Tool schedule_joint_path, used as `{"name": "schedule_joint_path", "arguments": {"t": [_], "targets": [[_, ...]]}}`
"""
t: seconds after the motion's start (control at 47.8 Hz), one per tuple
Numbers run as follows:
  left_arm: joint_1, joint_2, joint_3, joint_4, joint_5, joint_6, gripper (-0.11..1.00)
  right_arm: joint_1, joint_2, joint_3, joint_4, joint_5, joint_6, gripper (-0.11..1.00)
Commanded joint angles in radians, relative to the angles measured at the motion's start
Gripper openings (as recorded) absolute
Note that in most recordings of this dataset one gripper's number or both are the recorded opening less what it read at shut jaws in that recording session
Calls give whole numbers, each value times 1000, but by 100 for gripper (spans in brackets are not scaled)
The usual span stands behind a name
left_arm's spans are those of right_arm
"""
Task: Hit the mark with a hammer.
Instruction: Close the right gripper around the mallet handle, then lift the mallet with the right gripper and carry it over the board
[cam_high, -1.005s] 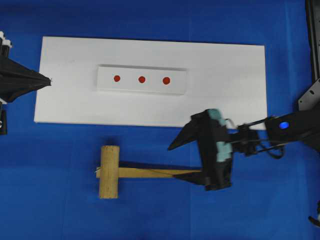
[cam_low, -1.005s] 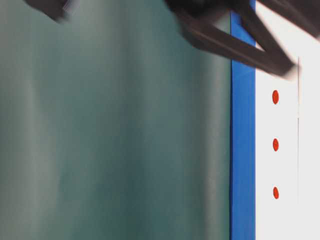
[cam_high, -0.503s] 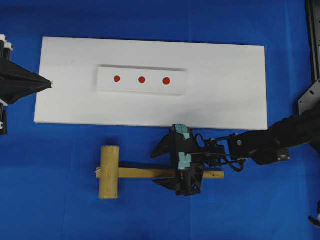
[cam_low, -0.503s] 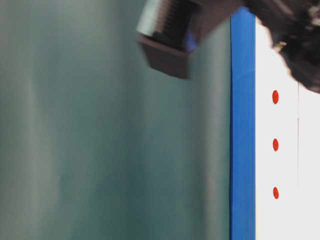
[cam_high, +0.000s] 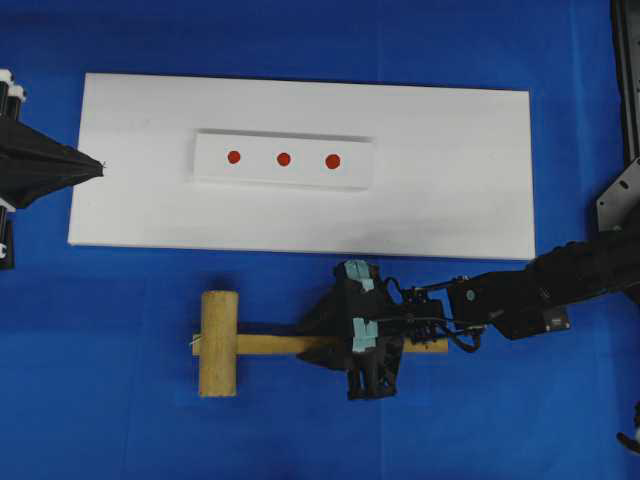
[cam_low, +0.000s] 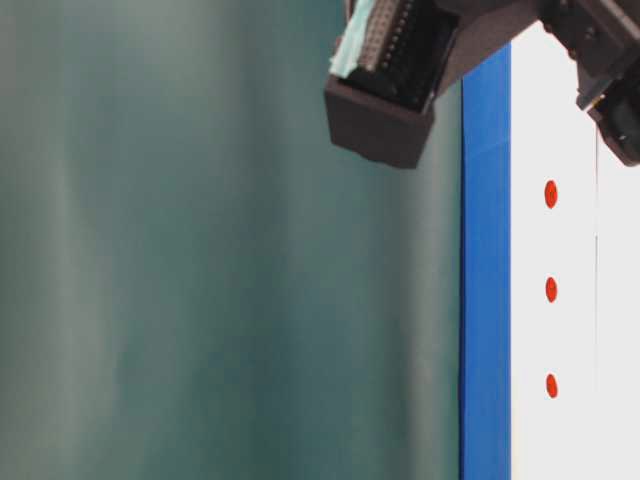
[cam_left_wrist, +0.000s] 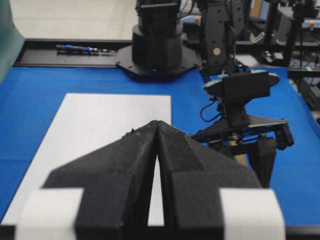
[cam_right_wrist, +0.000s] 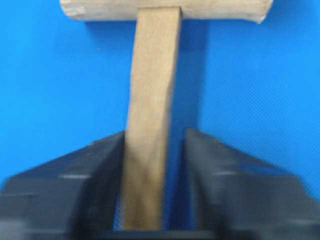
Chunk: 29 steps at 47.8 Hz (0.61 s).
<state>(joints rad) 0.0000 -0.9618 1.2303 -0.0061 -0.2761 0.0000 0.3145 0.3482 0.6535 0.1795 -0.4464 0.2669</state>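
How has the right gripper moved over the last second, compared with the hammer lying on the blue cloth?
Yes. In the overhead view the right gripper has slid left along the handle toward the hammer head, which lies unmoved.

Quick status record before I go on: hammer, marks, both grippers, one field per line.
hammer: lying flat on the blue cloth, head to the left of the overhead view, below the white board
marks: three red dots in a row on the raised white strip, none covered
right gripper: down over the handle, one finger on each side; a sliver of cloth shows beside the handle in the wrist view, so firm grip unconfirmed
left gripper: shut, holding nothing, at the board's left end
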Motion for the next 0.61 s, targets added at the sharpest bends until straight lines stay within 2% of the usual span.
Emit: {"name": "schedule_joint_path", "arguments": {"t": [0.0,0.042,0.209,0.377,0.586], "targets": [[-3,3,-11,0,-5,-2,0,6,-17,-17,2,-6,-3,13],[-3,3,-11,0,-5,-2,0,8,-21,-21,2,-6,-3,10],[-2,2,-11,0,-2,-2,0,6,-61,-21,2,-8,-2,10],[-2,2,-11,0,8,-3,0,5,-158,-14,2,-3,-5,10],[-3,-2,-11,0,8,-5,0,-5,-273,-8,0,77,-17,10]]}}
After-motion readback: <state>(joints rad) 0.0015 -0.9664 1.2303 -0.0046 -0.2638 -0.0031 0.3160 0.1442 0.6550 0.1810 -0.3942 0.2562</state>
